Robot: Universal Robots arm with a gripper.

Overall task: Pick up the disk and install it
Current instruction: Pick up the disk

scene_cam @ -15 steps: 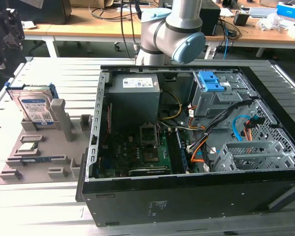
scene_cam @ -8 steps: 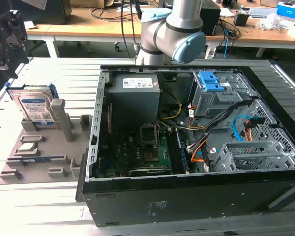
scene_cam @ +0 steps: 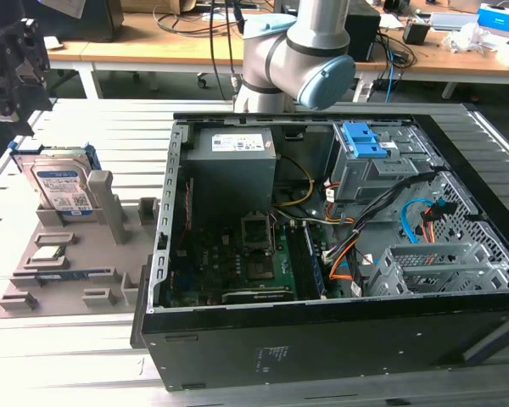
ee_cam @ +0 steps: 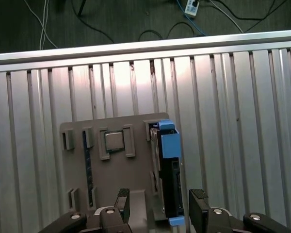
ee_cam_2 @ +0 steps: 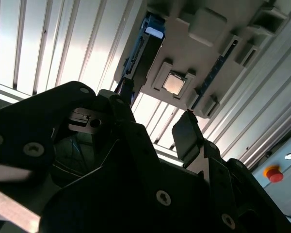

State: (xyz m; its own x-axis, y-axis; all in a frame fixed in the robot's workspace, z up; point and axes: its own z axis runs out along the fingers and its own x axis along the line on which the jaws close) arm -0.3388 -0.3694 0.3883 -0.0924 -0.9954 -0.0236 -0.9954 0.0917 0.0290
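First wrist view: the empty gripper (ee_cam: 160,199) is hanging with jaws open over the disk (ee_cam: 169,170), which is sitting unpicked at lower middle.

Poised aloft on a bent arm, with fingers parted.

Rises from the grey, blue-capped shoulder joint (scene_cam: 299,52) near the top centre of the exterior view and carries the black gripper (scene_cam: 17,85) out to the exterior view's upper left, clear of the surface below. Presents two dark fingers (ee_cam: 199,209) (ee_cam_2: 186,136) in both wrist views, spread well apart and gripping nothing.
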